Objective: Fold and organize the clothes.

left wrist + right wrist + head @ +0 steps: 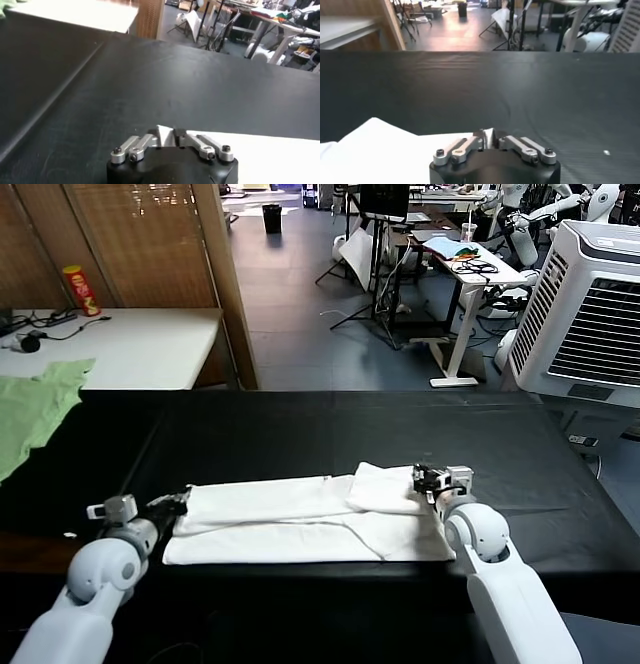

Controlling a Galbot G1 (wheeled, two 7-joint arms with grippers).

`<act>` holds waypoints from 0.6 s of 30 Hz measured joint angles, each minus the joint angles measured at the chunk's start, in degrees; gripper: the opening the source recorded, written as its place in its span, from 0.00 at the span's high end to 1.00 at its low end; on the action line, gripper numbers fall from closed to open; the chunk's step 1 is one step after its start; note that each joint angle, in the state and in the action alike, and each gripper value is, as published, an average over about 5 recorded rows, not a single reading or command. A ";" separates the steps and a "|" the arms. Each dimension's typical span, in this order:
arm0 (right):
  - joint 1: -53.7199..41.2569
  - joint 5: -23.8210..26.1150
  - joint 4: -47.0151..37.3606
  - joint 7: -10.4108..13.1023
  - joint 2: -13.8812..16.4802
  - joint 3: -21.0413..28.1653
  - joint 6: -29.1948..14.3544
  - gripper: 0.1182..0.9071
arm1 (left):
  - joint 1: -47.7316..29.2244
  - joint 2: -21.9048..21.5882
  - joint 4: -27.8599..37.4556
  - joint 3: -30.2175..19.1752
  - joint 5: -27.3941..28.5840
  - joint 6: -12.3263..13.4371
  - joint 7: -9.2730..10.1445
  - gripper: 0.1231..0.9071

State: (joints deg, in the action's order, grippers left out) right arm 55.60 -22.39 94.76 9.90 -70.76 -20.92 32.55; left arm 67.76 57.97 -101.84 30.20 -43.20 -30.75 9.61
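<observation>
The clothes, a white T-shirt point(300, 524), lie as a long flat band across the black table point(300, 429), with a folded flap raised near the right end. My left gripper point(180, 502) sits at the band's left end, shut on a corner of the cloth. In the left wrist view a white fold stands pinched in the left gripper point(166, 134), and the rest of the T-shirt point(260, 155) spreads away beside it. My right gripper point(425, 479) is at the far right corner, shut on the cloth there. In the right wrist view a fold shows pinched in the right gripper point(487, 134), with the T-shirt point(375, 150) beside it.
A pale green garment point(30, 409) lies over the table's far left. Behind it stands a white table point(140, 344) with a red can point(82, 290) and cables. A large white cooler unit point(590, 314) stands at the back right. The table's front edge runs just below the shirt.
</observation>
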 joint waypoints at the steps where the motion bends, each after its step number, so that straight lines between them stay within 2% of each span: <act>1: 0.24 0.56 0.06 0.36 -0.18 -0.16 -0.34 0.99 | -0.28 0.19 0.26 -0.26 0.86 0.33 -0.22 0.99; 5: 1.12 1.55 0.63 0.87 -0.76 -0.63 -0.78 0.99 | -1.58 0.82 1.49 -1.35 4.18 1.88 -1.18 1.00; 10: 2.28 1.32 2.05 -0.93 -0.45 -1.17 0.18 0.97 | -3.39 0.89 2.44 -2.69 5.85 2.82 -2.18 1.00; 12: 2.91 1.14 3.02 -1.67 -0.01 -1.58 0.44 0.89 | -3.67 0.55 2.45 -2.93 6.19 2.89 -2.33 1.00; 14: 3.52 0.88 4.08 -2.07 0.52 -2.01 0.48 0.75 | -3.67 0.08 2.36 -2.92 6.44 2.99 -2.39 0.98; 16: 4.19 0.33 5.33 -2.20 1.16 -2.46 0.55 0.62 | -3.44 -0.49 2.14 -2.70 6.47 3.13 -2.42 0.91; 18: 4.94 -0.38 6.78 -2.21 1.88 -2.94 0.70 0.47 | -3.06 -1.15 1.74 -2.24 6.24 3.25 -2.43 0.77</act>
State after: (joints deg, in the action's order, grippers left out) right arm 60.54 -22.76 101.54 7.69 -68.88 -23.85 33.25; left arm 64.71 56.82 -100.10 27.96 -36.96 -27.50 7.18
